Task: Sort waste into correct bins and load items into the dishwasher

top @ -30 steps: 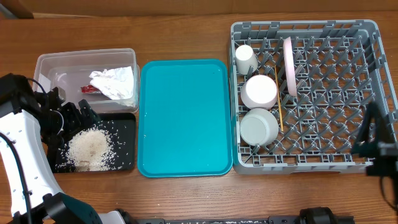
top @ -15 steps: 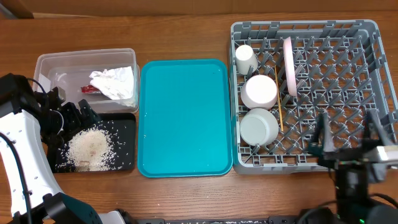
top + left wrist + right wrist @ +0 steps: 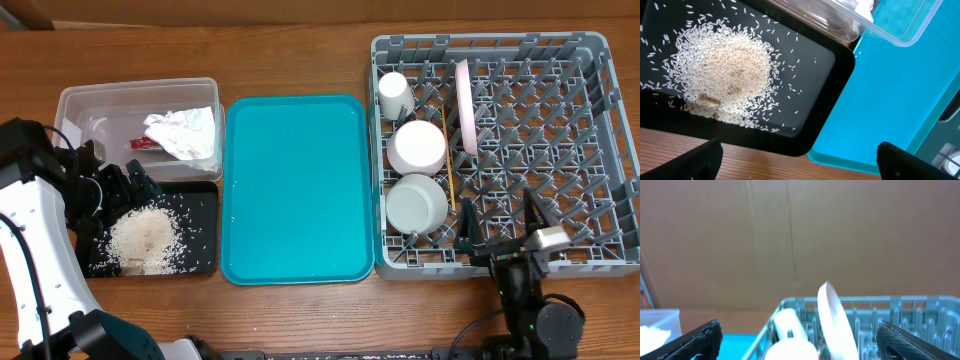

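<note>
grey rack (image 3: 560, 120) holds plate (image 3: 464, 95), seemingly upright; rice (image 3: 145, 237) on black tray (image 3: 205, 255)

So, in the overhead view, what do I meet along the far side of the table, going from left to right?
clear tub → teal tray → white cup → plate

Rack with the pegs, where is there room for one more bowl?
The right part of the rack, from the standing plate to the right wall, is bare pegs. The left column is crowded: cup, far bowl, near bowl, chopsticks. The teal tray is bare too.
</note>
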You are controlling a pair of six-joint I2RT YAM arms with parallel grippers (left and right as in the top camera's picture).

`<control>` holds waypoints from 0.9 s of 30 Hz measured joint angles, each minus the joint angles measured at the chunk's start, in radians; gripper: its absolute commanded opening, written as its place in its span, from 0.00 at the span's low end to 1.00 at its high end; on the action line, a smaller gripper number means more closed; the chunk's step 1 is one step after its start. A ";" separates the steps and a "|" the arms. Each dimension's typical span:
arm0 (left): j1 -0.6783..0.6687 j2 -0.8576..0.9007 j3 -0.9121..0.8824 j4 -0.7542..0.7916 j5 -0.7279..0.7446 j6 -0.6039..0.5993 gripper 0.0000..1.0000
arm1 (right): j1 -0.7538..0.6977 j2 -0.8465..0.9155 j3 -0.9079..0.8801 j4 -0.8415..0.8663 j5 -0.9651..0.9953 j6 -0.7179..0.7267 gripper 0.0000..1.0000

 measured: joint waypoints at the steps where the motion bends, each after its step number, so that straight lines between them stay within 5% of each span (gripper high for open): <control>1: 0.000 0.000 0.000 0.000 0.000 0.000 1.00 | 0.000 0.000 -0.013 0.001 0.000 0.000 1.00; 13: 0.000 0.000 0.000 0.000 0.000 0.000 1.00 | 0.000 -0.001 -0.044 -0.178 0.000 -0.016 1.00; 27: 0.000 0.000 0.000 0.000 0.000 0.000 1.00 | 0.000 -0.001 -0.044 -0.181 0.000 -0.027 1.00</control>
